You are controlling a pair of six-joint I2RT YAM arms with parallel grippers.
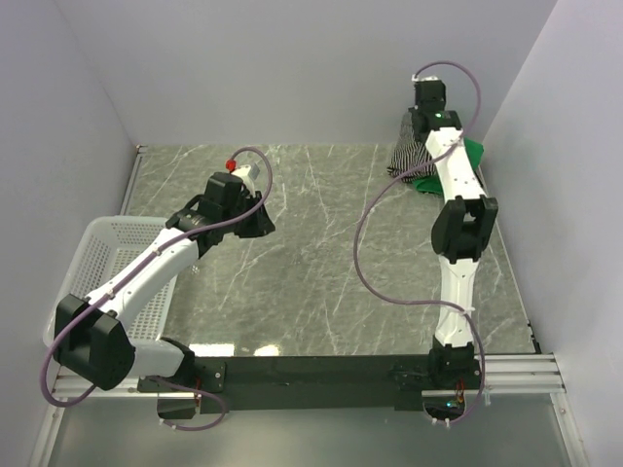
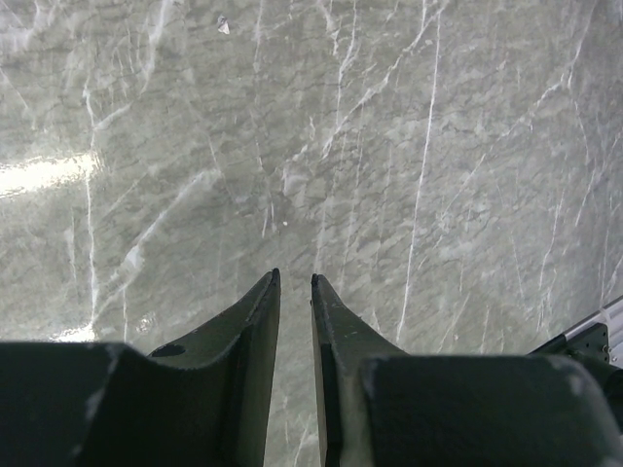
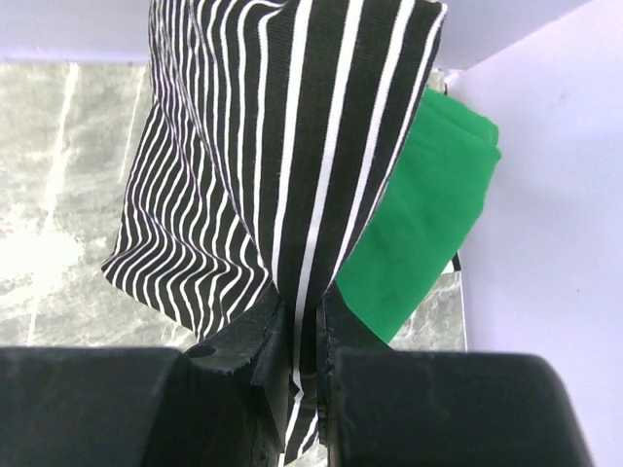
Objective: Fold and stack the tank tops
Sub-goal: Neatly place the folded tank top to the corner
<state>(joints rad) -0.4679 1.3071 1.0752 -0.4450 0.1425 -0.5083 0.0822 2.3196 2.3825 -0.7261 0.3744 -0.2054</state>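
The striped tank top (image 1: 407,156) hangs at the far right corner of the table, lifted by my right gripper (image 1: 425,122). In the right wrist view the gripper (image 3: 304,316) is shut on a fold of the striped tank top (image 3: 243,165), which drapes down away from the jaws. The green tank top (image 3: 419,243) lies folded under and beside it, next to the right wall; it also shows in the top view (image 1: 473,154). My left gripper (image 1: 255,209) hovers over the bare table left of centre, jaws nearly closed with a narrow gap and empty (image 2: 295,282).
A white mesh basket (image 1: 102,255) stands at the left table edge under my left arm. The side walls close in near the right gripper. The marble tabletop (image 1: 321,253) spans the middle.
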